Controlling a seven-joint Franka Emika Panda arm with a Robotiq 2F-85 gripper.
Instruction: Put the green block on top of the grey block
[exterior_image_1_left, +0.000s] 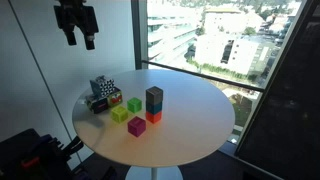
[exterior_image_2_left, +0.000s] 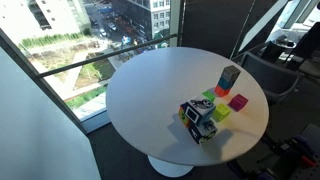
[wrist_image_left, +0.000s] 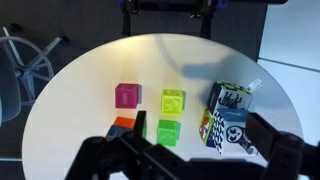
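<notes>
Nothing is done yet: the green block (exterior_image_1_left: 134, 104) lies far beneath the gripper (exterior_image_1_left: 80, 43), jaws apart and empty (the grey block (exterior_image_1_left: 154, 97) is bare-topped).

Standing here, I can't read a single word, number or brand anywhere. The closest thing to a sign is the black-and-white patterned cube (wrist_image_left: 228, 115), which sits on two other patterned cubes well below the tool (exterior_image_1_left: 80, 42) and off to one side of it. In the wrist view its faces carry bold printed shapes, with a round figure on one face and checks on another. They are too small and blurred to make out as letters or figures.
</notes>
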